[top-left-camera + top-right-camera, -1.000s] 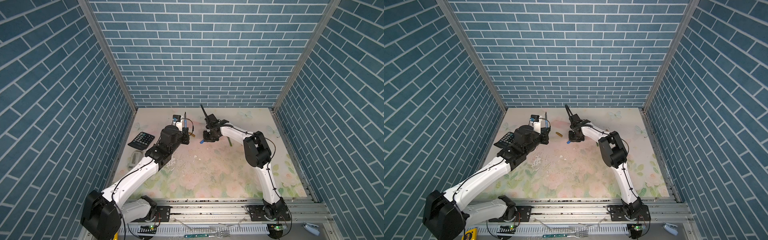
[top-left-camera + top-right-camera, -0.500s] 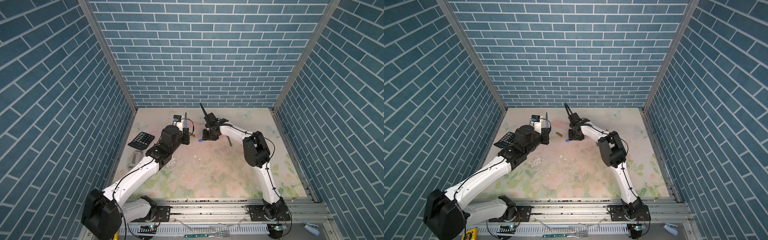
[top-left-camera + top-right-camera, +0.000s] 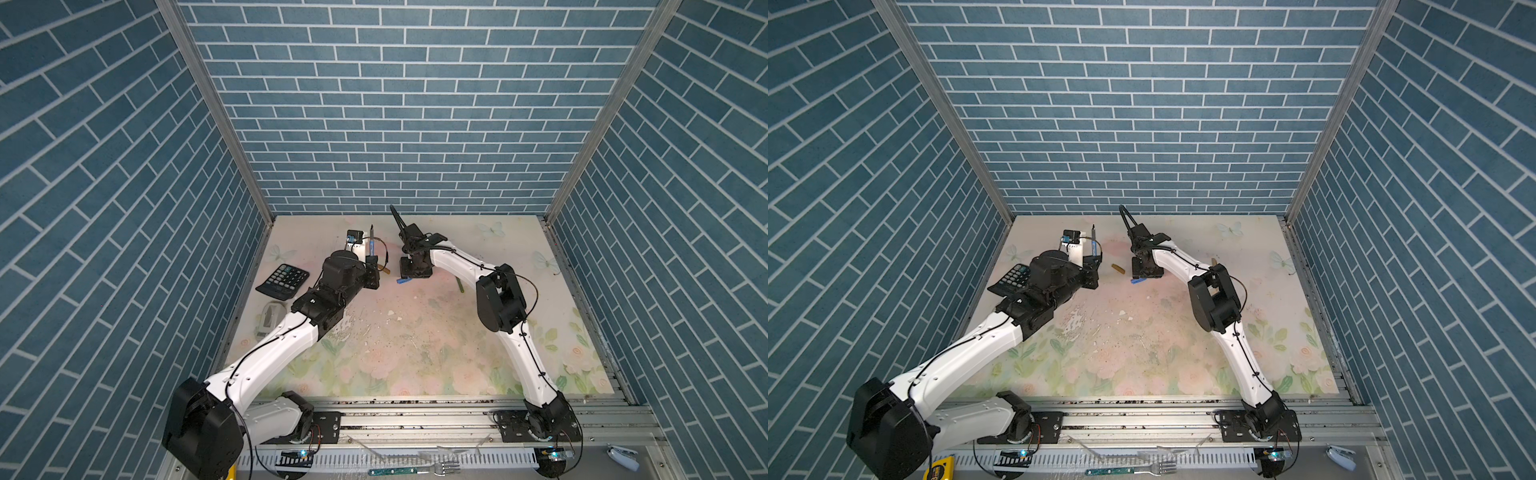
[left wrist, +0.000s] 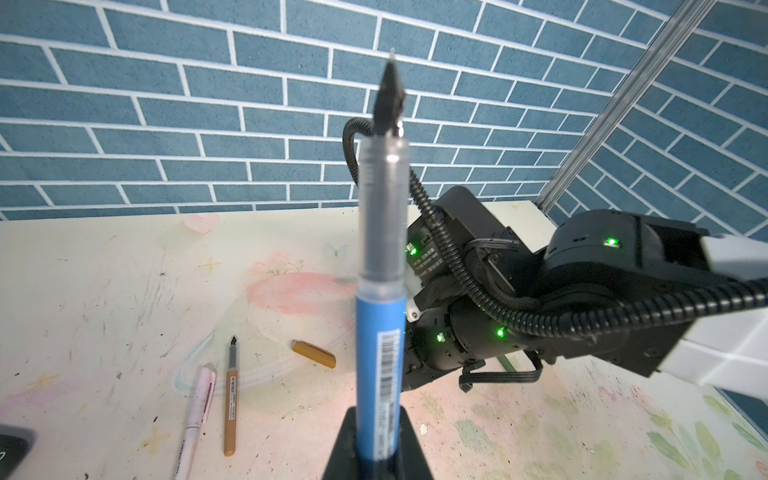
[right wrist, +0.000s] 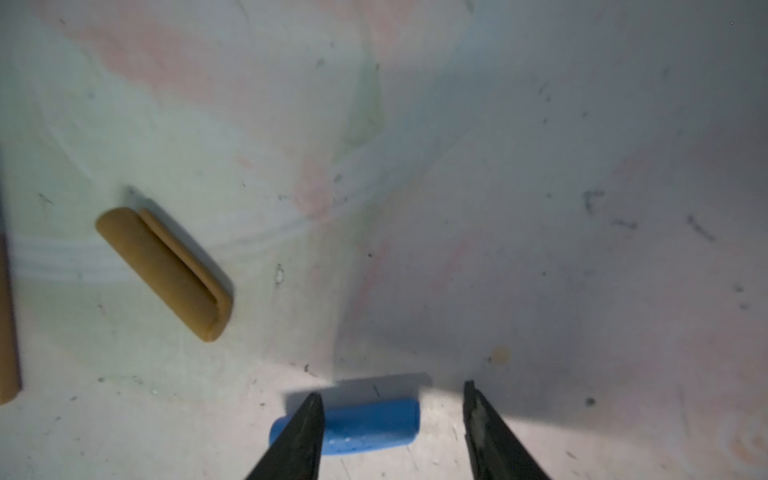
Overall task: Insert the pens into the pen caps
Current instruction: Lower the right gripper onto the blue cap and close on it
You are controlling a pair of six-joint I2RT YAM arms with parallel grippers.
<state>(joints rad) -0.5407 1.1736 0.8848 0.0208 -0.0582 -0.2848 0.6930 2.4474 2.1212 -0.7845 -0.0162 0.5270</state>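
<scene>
My left gripper point(image 4: 376, 449) is shut on the blue pen point(image 4: 380, 353) and holds it upright with its dark tip pointing up; the pen also shows in both top views point(image 3: 372, 248) point(image 3: 1095, 246). My right gripper point(image 5: 392, 390) stands open just over the blue pen cap point(image 5: 370, 428), which lies flat on the mat point(image 3: 404, 281) with one end hidden behind a finger. A gold cap point(image 5: 166, 270) lies loose between the two grippers point(image 3: 1118, 269). In the left wrist view a gold pen point(image 4: 230, 399) and a pale pink pen point(image 4: 197, 415) lie side by side.
A black calculator point(image 3: 282, 280) and a white object point(image 3: 270, 318) sit by the left wall. A dark green pen point(image 3: 460, 284) lies beside the right forearm. A teal-handled fork point(image 3: 415, 471) rests on the front rail. Brick walls point(image 3: 395, 124) enclose three sides.
The right gripper's jaws have spread apart over the blue cap, which now lies free on the mat. The left arm and its blue pen have stayed put.
</scene>
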